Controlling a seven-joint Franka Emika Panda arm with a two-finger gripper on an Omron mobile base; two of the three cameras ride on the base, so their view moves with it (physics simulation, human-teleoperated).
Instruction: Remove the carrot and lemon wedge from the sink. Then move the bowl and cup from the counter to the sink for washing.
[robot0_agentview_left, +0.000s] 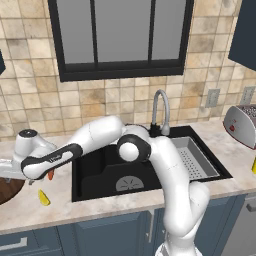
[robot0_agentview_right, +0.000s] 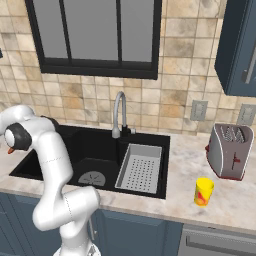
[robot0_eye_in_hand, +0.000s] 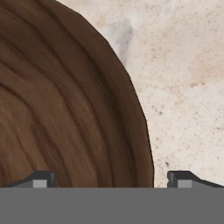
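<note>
Reaching: the white arm stretches left across the sink (robot0_agentview_left: 100, 172) toward the counter's (robot0_agentview_left: 30, 212) left end, seen in the left base view.
Gripper: it (robot0_eye_in_hand: 111, 180) points straight down at the bowl's rim; the two finger tips (robot0_eye_in_hand: 41, 179) stand wide apart, one over the wood, the other over bare counter, with nothing between them.
Bowl: dark brown with curved wood grain, wide and round; the hand view shows its rim (robot0_eye_in_hand: 65, 109) close up, and the left base view catches just a brown arc (robot0_agentview_left: 10, 187) at the left edge, on the counter under the hand.
Carrot: a slim orange-red stick (robot0_agentview_left: 50, 175) on the counter just left of the sink, partly behind the forearm; the right base view shows only its tip (robot0_agentview_right: 10, 150) poking out beside the arm's joint.
Lemon wedge: small and bright yellow (robot0_agentview_left: 44, 198), lying on the counter near the front edge, a little below the carrot and apart from it.
Cup: yellow with a red mark (robot0_agentview_right: 203, 192), upright on the counter right of the sink, near the front edge; the left base view shows a sliver of it (robot0_agentview_left: 254, 166) at the right edge.
Sink: black basin, round grey drain, curved silver faucet (robot0_agentview_right: 119, 114) behind it, grey perforated tray (robot0_agentview_right: 141, 167) in its right half.
Toaster: silver (robot0_agentview_right: 229, 150), on the counter behind the cup.
</note>
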